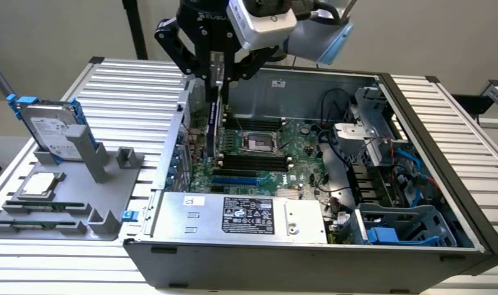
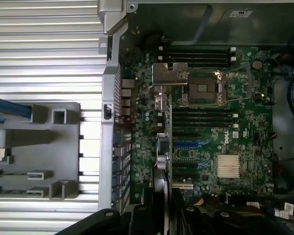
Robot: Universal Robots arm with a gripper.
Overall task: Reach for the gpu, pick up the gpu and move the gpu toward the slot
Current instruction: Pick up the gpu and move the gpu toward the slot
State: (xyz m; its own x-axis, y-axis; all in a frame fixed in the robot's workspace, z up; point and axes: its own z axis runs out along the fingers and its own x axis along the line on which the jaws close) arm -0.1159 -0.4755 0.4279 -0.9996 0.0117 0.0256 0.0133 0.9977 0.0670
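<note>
Exterior view first, from its left: we see the grey fixture (image 1: 69, 196) on the slatted table (image 1: 134, 80), with the hard drive (image 1: 54, 132) standing in it — well apart from our work. Next comes the open computer case (image 1: 315, 258), and above its left wall hangs our gripper (image 1: 219, 70), fingers closed on the gpu (image 1: 215, 117). The card hangs on edge straight below the fingers, its long axis running down toward the motherboard (image 1: 265, 160), its lower end just over the board near the case wall. Looking down from the wrist, we see the gpu (image 2: 164, 147) edge-on as a thin strip between the fingers (image 2: 137, 218), lying alongside the blue slot (image 2: 186, 145) and white slot (image 2: 183, 186) — we judge it close to, not yet seated in, a slot.
</note>
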